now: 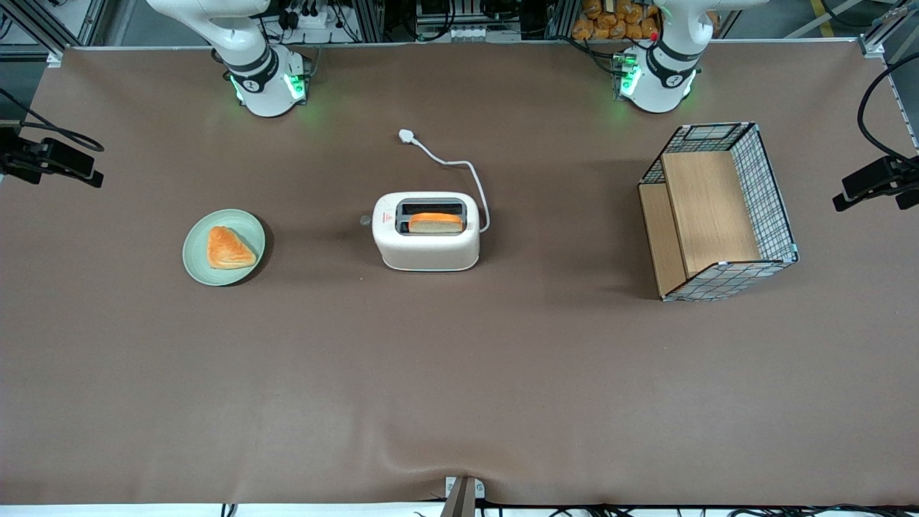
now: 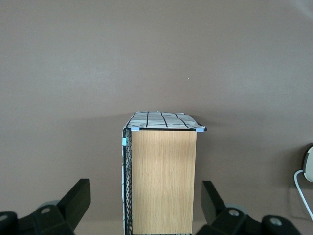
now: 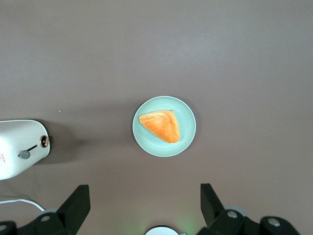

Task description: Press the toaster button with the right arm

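Jaws of the right arm's gripper (image 3: 145, 208) are held wide apart, with nothing between them, high above a green plate (image 3: 188, 134) bearing a pastry (image 3: 160, 126). The toaster (image 1: 426, 231) is set mid-table with a slice of toast (image 1: 436, 222) in one slot; the toaster button (image 1: 365, 221) juts from its narrow end facing the plate. With fingers spread, the small knob could be straddled and missed. An off-centre push could slide the light toaster instead of depressing it.

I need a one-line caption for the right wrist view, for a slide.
Open gripper high above a green plate with a pastry, beside the toaster and its button.
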You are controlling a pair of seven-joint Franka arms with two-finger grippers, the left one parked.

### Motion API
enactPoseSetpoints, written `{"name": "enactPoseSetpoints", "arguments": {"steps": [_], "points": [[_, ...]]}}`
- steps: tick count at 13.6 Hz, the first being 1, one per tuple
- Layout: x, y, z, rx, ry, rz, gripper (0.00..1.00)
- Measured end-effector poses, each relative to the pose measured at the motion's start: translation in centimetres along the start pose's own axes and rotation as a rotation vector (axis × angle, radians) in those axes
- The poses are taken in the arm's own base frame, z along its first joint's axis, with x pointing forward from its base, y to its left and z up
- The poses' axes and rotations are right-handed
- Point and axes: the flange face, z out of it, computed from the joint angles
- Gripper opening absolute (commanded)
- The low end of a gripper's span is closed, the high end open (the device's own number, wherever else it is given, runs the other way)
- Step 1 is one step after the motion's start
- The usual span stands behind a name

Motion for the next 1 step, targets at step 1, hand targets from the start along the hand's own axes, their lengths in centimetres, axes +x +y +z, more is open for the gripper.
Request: {"name": "enactPoseSetpoints", "arguments": {"steps": [1], "points": [[0.0, 0.0, 0.0, 0.0, 0.0, 0.0, 1.0]]}}
